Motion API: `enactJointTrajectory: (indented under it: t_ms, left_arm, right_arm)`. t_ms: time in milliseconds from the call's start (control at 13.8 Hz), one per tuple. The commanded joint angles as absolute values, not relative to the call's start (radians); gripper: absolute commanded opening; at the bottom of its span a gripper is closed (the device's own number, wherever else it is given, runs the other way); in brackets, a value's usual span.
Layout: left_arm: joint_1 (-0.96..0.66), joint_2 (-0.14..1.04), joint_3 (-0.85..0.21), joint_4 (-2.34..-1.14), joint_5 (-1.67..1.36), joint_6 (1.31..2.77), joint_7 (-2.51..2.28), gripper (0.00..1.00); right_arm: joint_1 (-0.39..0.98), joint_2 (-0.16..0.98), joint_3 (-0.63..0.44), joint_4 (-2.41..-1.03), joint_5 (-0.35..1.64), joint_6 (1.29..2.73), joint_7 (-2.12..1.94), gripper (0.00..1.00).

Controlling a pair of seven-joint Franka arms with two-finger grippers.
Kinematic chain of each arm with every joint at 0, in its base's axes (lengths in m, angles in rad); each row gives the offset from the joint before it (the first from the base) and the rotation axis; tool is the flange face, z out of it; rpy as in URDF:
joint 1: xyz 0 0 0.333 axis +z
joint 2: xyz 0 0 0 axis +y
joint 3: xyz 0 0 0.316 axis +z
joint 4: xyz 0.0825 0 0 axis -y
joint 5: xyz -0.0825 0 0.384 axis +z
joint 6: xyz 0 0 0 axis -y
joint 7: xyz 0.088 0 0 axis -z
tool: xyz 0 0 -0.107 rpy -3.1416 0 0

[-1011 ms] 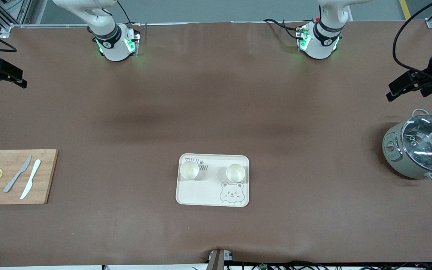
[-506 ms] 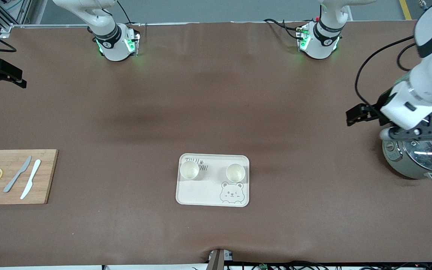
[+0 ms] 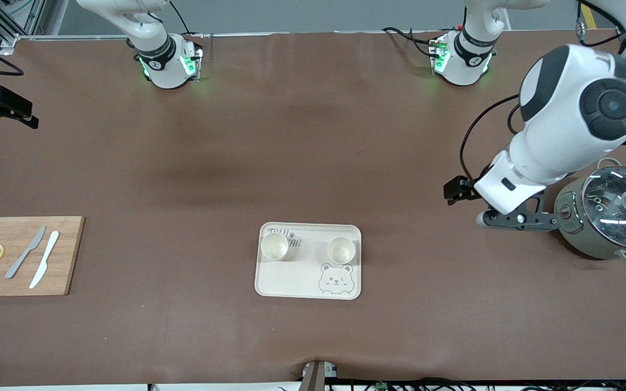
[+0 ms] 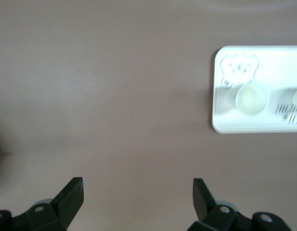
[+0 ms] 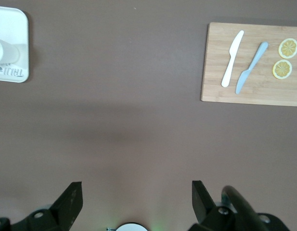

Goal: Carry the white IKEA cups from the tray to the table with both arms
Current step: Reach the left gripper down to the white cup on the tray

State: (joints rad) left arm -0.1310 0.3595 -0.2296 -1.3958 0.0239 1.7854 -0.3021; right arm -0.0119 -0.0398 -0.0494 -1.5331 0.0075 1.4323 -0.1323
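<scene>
With both small cream-white tapered cups (image 3: pixel 274 247) (image 3: pixel 341 250) sitting on the cream bear-print tray (image 3: pixel 291 282), the left hand (image 4: pixel 137 192), fingers spread, is hanging over bare brown surface (image 3: pixel 313 152) beside the pot (image 3: pixel 612 217), and should be centring squarely over its cup before descending, while the right hand (image 5: pixel 136 192) is waiting, spread.

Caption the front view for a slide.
Two cups on the tray; left tool open over bare table.

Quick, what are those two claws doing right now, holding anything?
Left gripper: open, holding nothing, over bare table beside the pot.
Right gripper: open, holding nothing, over bare table.
</scene>
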Motion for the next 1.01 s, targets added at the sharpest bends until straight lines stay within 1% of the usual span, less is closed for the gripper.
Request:
enactJointTrajectory:
  t_ms: [0,144,217,361,506,794,939]
  left_arm:
    - [-0.195,0.443,-0.229,-1.316,0.043,1.865,-0.414,1.00]
    - [-0.244,0.521,-0.227,-1.244,0.043,1.919,-0.498,1.00]
    - [-0.273,0.552,-0.224,-1.230,0.043,1.952,-0.544,1.00]
    - [-0.317,0.601,-0.219,-1.230,0.044,2.029,-0.612,1.00]
    - [-0.353,0.638,-0.218,-1.232,0.046,2.083,-0.653,1.00]
    - [-0.388,0.689,-0.216,-1.259,0.066,2.105,-0.678,1.00]
    - [-0.393,0.745,-0.216,-1.264,0.097,2.111,-0.712,0.86]
  right_arm:
    - [-0.054,-0.017,-0.035,-1.493,0.031,1.427,-0.153,1.00]
    - [-0.052,-0.008,-0.035,-1.486,0.028,1.440,-0.153,1.00]
    - [-0.054,-0.005,-0.035,-1.485,0.031,1.440,-0.153,1.00]
    - [-0.049,0.030,-0.034,-1.485,0.028,1.469,-0.153,1.00]
    - [-0.044,0.038,-0.034,-1.486,0.025,1.476,-0.153,1.00]
    - [-0.043,0.124,-0.032,-1.485,0.032,1.512,-0.155,1.00]
    - [-0.040,0.147,-0.031,-1.485,0.028,1.532,-0.144,1.00]
